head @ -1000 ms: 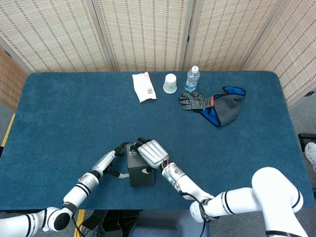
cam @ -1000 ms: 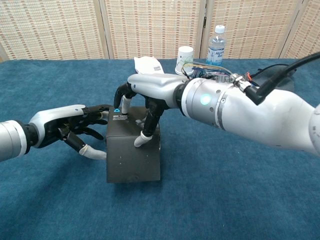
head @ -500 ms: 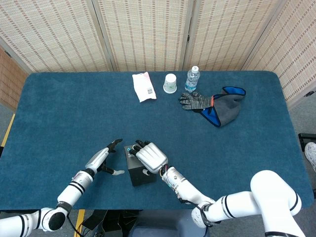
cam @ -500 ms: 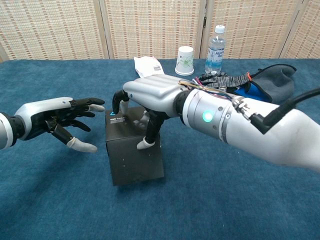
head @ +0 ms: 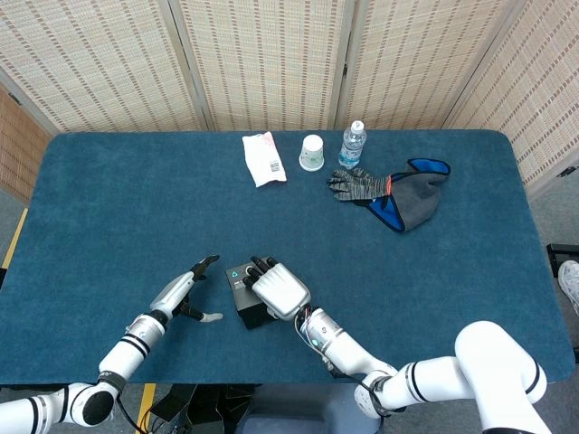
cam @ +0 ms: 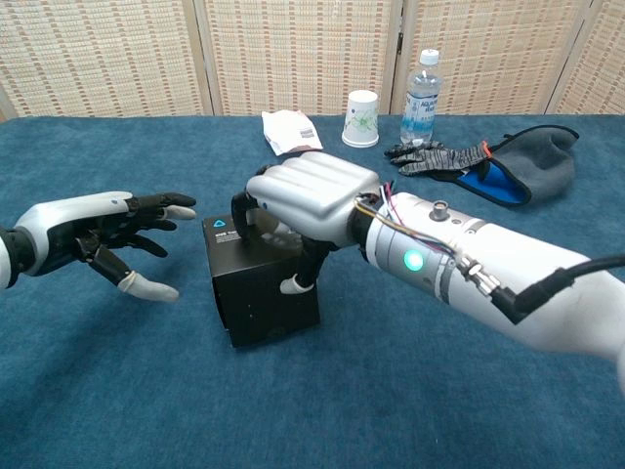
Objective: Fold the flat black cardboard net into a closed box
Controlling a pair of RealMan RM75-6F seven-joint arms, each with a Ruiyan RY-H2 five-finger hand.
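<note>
Head view: the black cardboard box [head: 246, 289] stands folded near the table's [head: 109, 199] front edge, right hand [head: 279, 289] resting on top. Chest view: its fingers [cam: 292, 284] grip the closed box; left hand [cam: 93, 232], just left, spreads empty. Little appears left.
</note>
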